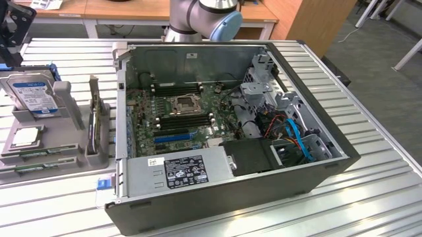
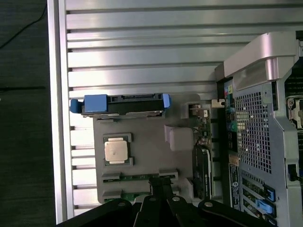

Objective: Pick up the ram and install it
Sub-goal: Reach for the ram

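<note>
end effector [image 2: 160,185]: fingers closed together, nothing seen between them; dark, at upper left edge of exterior view [image 1: 13,32], above the holder
tip vs ram: in wrist view the closed tips overlap one ram stick; cannot tell if touching
ram [image 1: 41,150]: green stick lying flat in a slot of the holder, lower left of exterior view; not in the case
second ram stick [image 1: 33,168]: flat in the next slot, just beside the first
holder [image 1: 72,158]: grey tray on worktop, just left of the case
processor [image 1: 26,137]: square, silver, in holder pocket between ram and hard drive
hard drive [image 1: 33,96]: upright in holder, blue side rails
arm [image 1: 204,17]: grey with blue joint cap, top centre
PC case [image 1: 316,163]: on its side, panel off, centre frame
motherboard [image 1: 191,113]: inside case, blue slots [image 1: 175,138] near power supply [image 1: 185,170]
worktop [image 1: 382,197]: ribbed metal
</note>
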### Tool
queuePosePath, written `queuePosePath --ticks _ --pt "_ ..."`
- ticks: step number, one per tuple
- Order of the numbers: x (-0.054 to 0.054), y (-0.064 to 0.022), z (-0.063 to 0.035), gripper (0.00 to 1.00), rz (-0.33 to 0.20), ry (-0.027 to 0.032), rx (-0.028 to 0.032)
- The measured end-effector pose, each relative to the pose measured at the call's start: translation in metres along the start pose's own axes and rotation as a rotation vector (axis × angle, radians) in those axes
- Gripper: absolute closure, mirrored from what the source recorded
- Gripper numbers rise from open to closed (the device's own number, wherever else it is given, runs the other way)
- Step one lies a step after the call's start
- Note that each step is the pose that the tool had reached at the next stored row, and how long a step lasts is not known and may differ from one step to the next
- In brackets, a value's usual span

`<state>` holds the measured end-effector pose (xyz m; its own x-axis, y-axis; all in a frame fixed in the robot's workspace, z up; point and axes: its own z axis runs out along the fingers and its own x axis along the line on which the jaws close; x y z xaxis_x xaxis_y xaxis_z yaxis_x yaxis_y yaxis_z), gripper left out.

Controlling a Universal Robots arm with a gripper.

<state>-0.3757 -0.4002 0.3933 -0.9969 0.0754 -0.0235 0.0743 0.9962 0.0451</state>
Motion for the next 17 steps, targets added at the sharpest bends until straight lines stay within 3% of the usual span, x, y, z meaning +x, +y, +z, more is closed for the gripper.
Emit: queuePosePath --ticks 17 --pt "-0.002 -0.0209 -0.0008 0.9 0.0 -0.0001 0.0"
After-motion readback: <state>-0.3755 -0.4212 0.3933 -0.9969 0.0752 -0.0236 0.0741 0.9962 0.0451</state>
